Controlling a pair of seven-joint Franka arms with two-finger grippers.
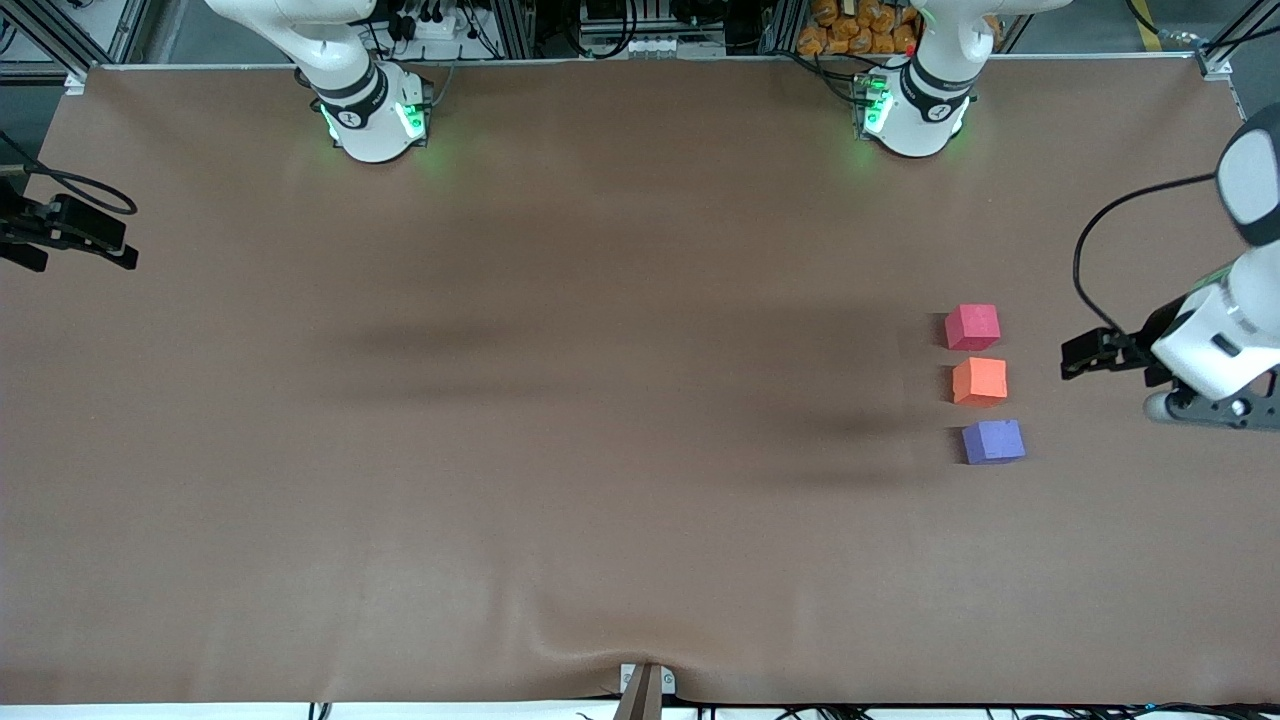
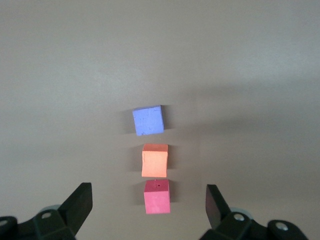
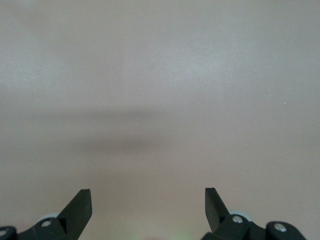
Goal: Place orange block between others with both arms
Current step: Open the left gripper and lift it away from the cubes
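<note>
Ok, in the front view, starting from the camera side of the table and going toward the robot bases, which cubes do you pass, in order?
purple-blue cube → orange block → pinkish-red cube. They lie in one short row toward the left arm's end of the table, the orange one in the middle, apart from both neighbours.
</note>
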